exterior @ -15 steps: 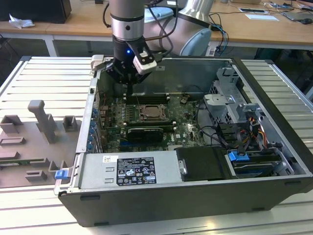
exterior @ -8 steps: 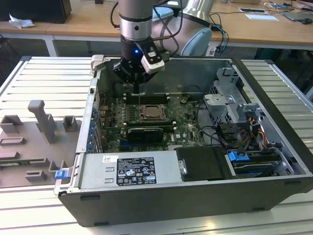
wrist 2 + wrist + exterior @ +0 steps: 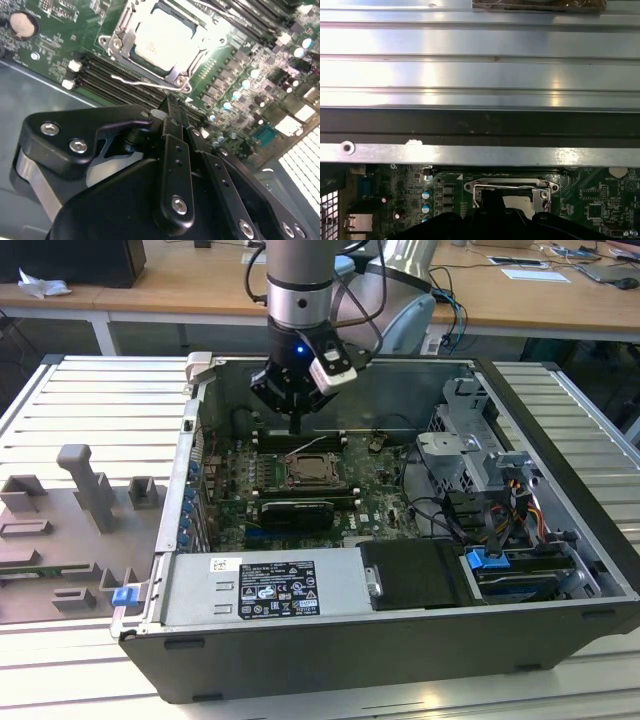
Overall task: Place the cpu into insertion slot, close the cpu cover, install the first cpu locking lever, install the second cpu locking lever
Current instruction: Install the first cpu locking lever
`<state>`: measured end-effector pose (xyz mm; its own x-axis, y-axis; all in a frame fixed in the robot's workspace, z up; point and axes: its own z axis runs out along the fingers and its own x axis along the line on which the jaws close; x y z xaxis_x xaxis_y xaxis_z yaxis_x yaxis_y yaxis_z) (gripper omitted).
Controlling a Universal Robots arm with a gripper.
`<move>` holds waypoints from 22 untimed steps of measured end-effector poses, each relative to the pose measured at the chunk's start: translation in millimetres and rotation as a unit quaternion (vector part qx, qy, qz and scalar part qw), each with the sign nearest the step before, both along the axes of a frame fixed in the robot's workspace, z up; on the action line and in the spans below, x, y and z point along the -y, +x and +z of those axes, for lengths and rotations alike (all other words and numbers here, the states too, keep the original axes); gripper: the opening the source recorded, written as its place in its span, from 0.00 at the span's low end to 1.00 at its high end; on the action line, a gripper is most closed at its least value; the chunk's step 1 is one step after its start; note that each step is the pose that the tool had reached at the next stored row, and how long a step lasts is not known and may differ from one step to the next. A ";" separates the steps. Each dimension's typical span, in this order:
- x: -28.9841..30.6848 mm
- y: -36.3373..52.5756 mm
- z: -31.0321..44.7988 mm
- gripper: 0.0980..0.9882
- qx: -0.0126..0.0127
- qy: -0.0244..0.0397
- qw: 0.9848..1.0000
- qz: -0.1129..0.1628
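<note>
Exterior view: open computer case (image 3: 560,490) lies on a slatted metal table (image 3: 90,410), motherboard (image 3: 380,495) facing up. The arm (image 3: 300,280) comes down from above, its gripper (image 3: 296,427) hanging over the board, just above the far edge of the slot (image 3: 316,472). The fingers look drawn together into one narrow black tip with nothing between them.

Slot sits near the board's middle, between the memory slots (image 3: 300,440) on its far side and a black card (image 3: 297,512) on its near side. A grey fixture block (image 3: 95,485) stands on the table toward the exterior view's left, right beside the case. Power supply (image 3: 262,590) fills the near side of the case; drive cage (image 3: 470,440) and a cable bundle (image 3: 500,510) sit toward the exterior view's right.

Second wrist view: the cpu (image 3: 162,40) lies flat in the slot (image 3: 131,22), pale metal top showing. The cover (image 3: 116,46) is down around it, framing the chip through its cut-out. A thin wire lever (image 3: 132,80) runs along one side of the socket, over the memory slots (image 3: 125,75). Black fingers (image 3: 172,120) appear pressed together, tip close to that lever; contact can't be judged.

First wrist view: the cover (image 3: 510,186) and a wire lever (image 3: 477,195) show beyond the case wall (image 3: 480,155), with the gripper body (image 3: 490,225) in the foreground.
</note>
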<state>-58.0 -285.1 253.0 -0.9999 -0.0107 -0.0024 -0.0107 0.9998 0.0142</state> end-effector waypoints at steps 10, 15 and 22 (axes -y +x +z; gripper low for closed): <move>-0.1 10.2 -10.4 0.01 0.000 0.012 1.000 0.002; -0.1 17.6 -17.4 0.01 0.000 0.022 1.000 0.010; -4.0 27.0 -27.7 0.01 -0.001 0.022 0.999 0.028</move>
<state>-31.1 -281.1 225.3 -0.9977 -0.0672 -0.0031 -0.0673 0.9960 0.0589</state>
